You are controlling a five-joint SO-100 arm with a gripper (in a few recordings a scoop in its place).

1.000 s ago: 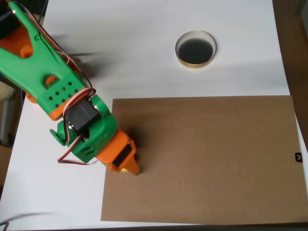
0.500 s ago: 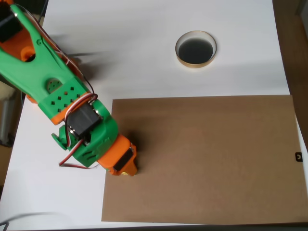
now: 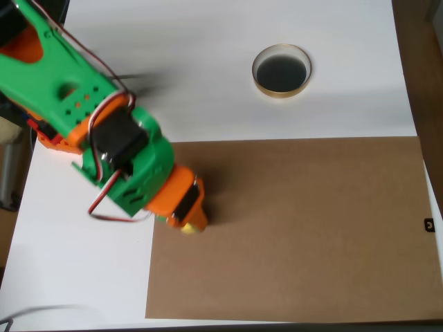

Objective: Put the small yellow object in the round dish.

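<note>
The round dish [image 3: 282,70], dark inside with a pale gold rim, stands on the white table at the upper middle of the overhead view. My green and orange gripper [image 3: 191,224] points down over the left edge of the brown board [image 3: 297,228], far to the lower left of the dish. A bit of the small yellow object [image 3: 188,229] peeks out under the orange fingers, which are closed on it. The rest of the object is hidden by the gripper.
The white table [image 3: 208,41] surrounds the brown board on the top and left. A small black mark [image 3: 429,225] sits at the board's right edge. The arm's body covers the upper left corner.
The gripper has lifted and shifted up and slightly right in the picture, and the yellow piece has gone with it. The dish has not moved.
</note>
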